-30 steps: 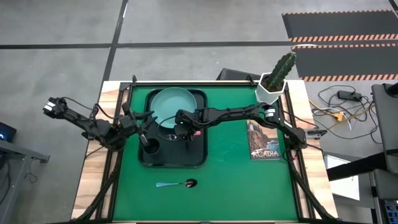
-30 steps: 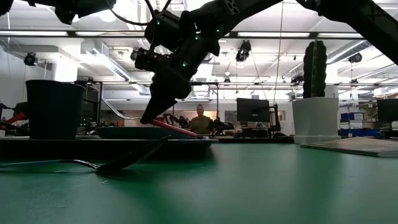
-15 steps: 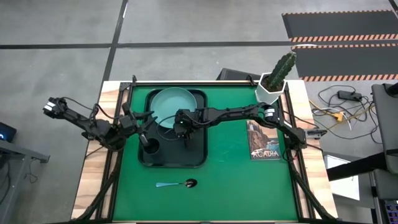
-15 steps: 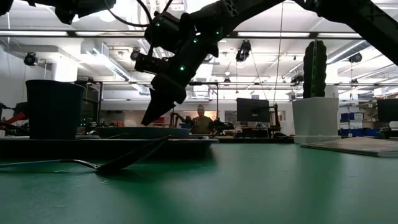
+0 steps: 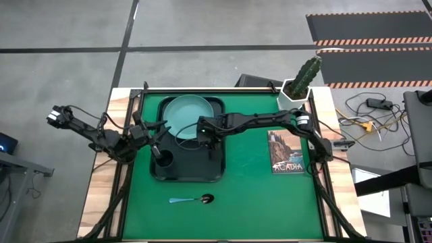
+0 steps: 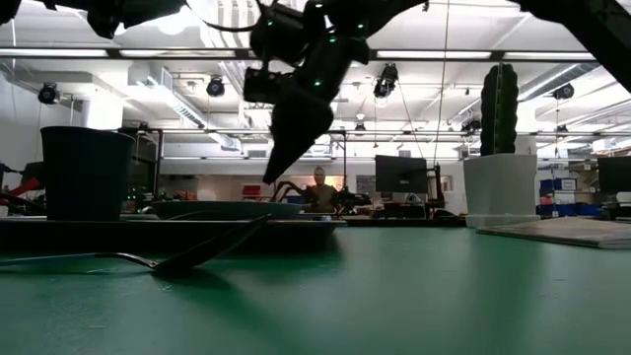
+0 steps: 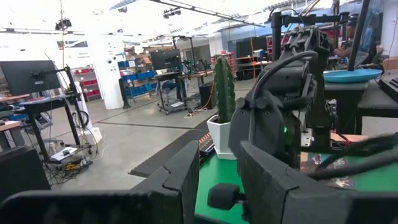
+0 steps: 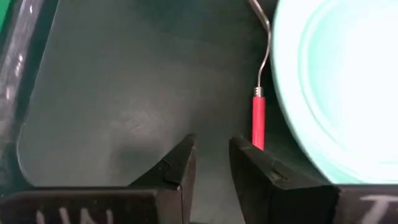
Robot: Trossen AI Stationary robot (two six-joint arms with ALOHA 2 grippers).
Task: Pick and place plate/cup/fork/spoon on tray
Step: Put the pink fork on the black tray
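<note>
The red-handled fork (image 8: pixel 258 118) lies flat on the black tray (image 5: pixel 212 172), just beside the teal plate (image 5: pixel 187 115), with the dark cup (image 5: pixel 163 159) standing at the tray's left edge. Above the fork, the right hand (image 5: pixel 204 141) hangs empty, fingers a narrow gap apart. The left hand (image 5: pixel 152 137) waits by the cup, empty and slightly parted. The spoon (image 5: pixel 192 200) rests on the green desk (image 5: pixel 256 202), well apart from the tray.

Bright overhead lights, backlit silhouettes
</note>
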